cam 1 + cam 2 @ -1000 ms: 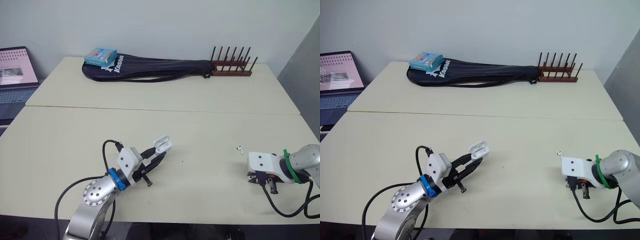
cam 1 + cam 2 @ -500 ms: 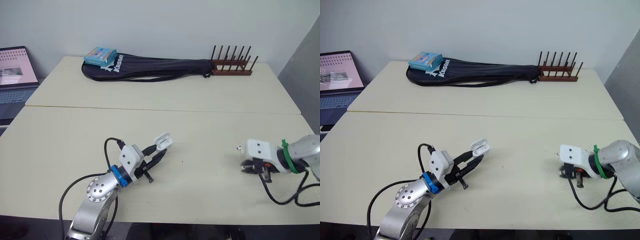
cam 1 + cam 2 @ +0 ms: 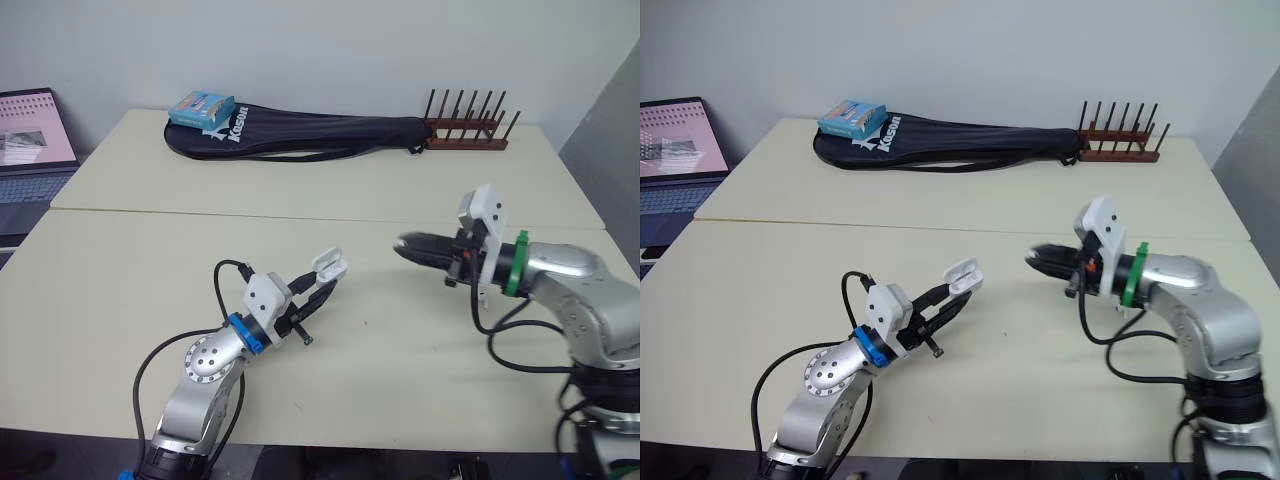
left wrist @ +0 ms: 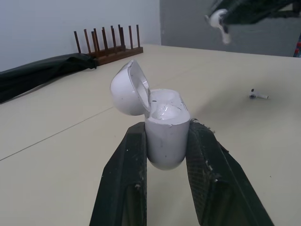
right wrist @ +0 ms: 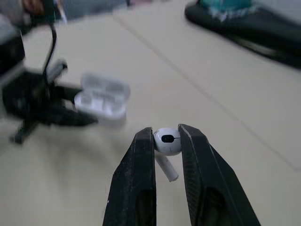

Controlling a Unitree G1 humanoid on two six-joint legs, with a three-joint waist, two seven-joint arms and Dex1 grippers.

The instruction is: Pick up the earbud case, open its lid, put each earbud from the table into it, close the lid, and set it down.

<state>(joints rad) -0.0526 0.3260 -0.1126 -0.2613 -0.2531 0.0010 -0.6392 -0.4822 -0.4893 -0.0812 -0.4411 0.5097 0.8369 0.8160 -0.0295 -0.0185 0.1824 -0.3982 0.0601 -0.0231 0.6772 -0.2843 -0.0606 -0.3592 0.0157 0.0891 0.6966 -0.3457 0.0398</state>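
My left gripper (image 3: pixel 322 287) is shut on the white earbud case (image 3: pixel 329 267), held just above the table with its lid (image 4: pixel 128 87) open. In the left wrist view the black fingers (image 4: pixel 130 165) clamp the lower body of the case (image 4: pixel 165 129). To its right, my right gripper (image 3: pixel 403 244) hovers above the table, pointing at the case. It is shut on a white earbud (image 5: pixel 167 141), stem hanging down. The open case (image 5: pixel 103 99) lies ahead of it in the right wrist view. A second earbud (image 4: pixel 257 95) lies on the table to the right of the case.
A black racket bag (image 3: pixel 300 135) with a blue box (image 3: pixel 202 108) on it lies along the far edge of the table. A wooden peg rack (image 3: pixel 465 131) stands at the back right, and a laptop (image 3: pixel 30 140) at the far left.
My right gripper closed on the earbud at the right of the table, lifted it and swung left toward the case. The left gripper held the open case almost still.
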